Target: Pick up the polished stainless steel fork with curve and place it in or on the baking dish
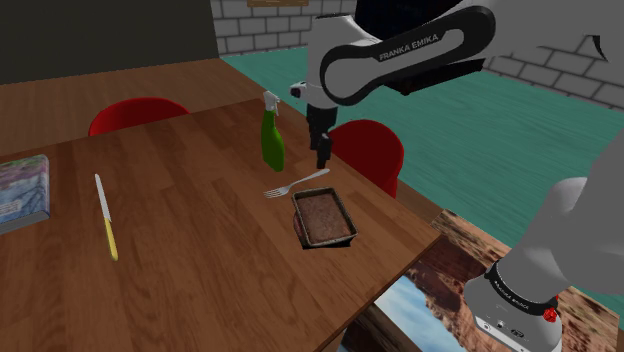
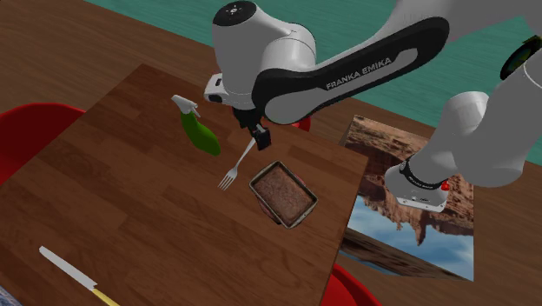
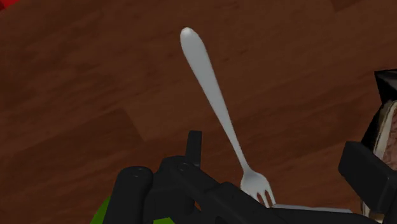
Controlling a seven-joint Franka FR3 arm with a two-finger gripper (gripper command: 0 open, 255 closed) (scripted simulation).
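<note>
On the shoulder view's left I see a green spray bottle (image 1: 272,140) standing on the brown wooden table (image 1: 190,250). Next lies the shiny grey metal fork (image 1: 296,184), flat, with a long thin handle and short prongs. It is near the grey baking dish (image 1: 314,193). My black end effector (image 1: 323,158) hangs above, fingers spread, holding nothing.

the arm (image 1: 345,68) is built of glossy white rounded shells joined by dark bands. in the upper middle of the shoulder view, a black strip (image 1: 440,45) along one link carries white "franka emika" lettering. the gripper (image 1: 322,158) is all black. at lower right, a black base collar (image 1: 515,290) sits above a small red dot (image 1: 549,315).
</note>
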